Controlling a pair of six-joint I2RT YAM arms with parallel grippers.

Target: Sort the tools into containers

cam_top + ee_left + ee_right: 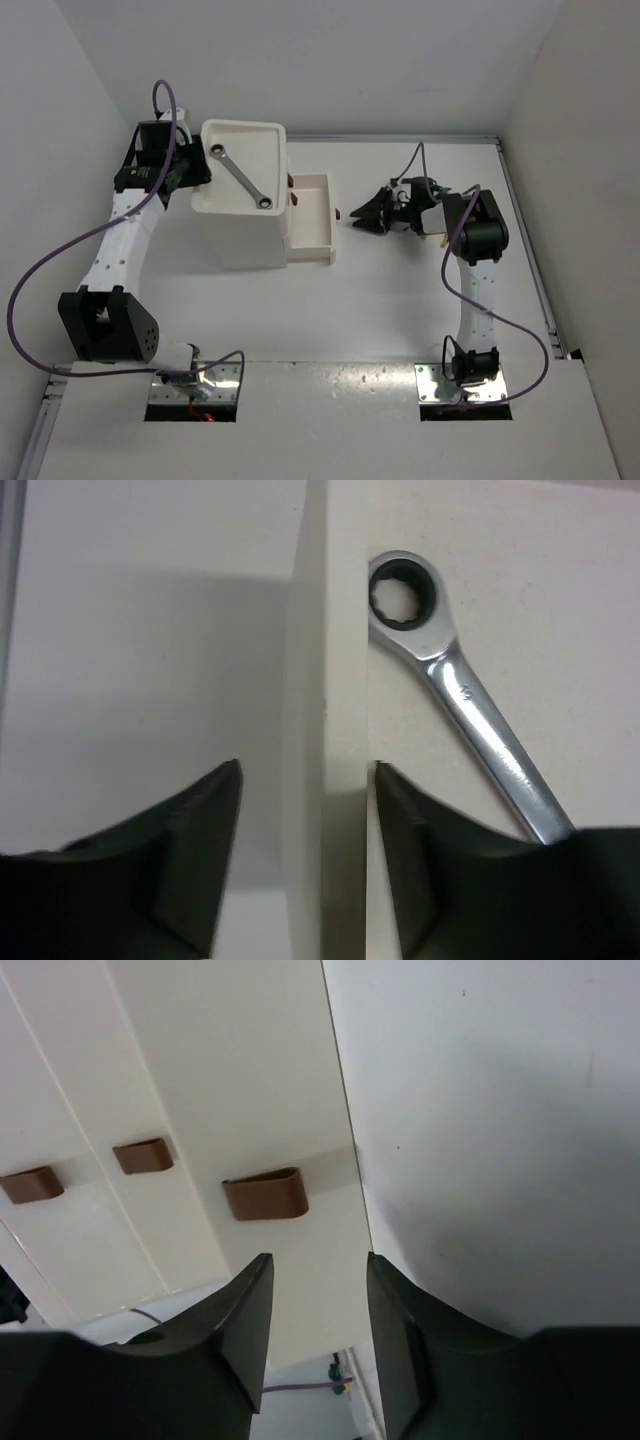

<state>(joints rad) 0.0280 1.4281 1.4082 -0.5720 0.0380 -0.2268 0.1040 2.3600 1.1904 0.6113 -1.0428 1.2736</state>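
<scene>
One slim silver wrench (241,180), its toothed ring head near the left rim (325,630), lies diagonally in the tray (270,140) atop the white drawer unit (240,250). One drawer (312,215) is pulled out to the right. The left jaws straddle that rim, slightly parted, gripping nothing. The right jaws stand released and empty, just short of a brown drawer handle (265,1195)

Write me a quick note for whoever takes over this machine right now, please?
Left tool: open, straddling the tray rim of the drawer unit, not gripping.
Right tool: open, empty, facing the handle of the open drawer.
Done: one wrench lies in the tray; the drawer looks empty.
Left: other tools partly hidden under the right arm; drawer not yet closed.
</scene>
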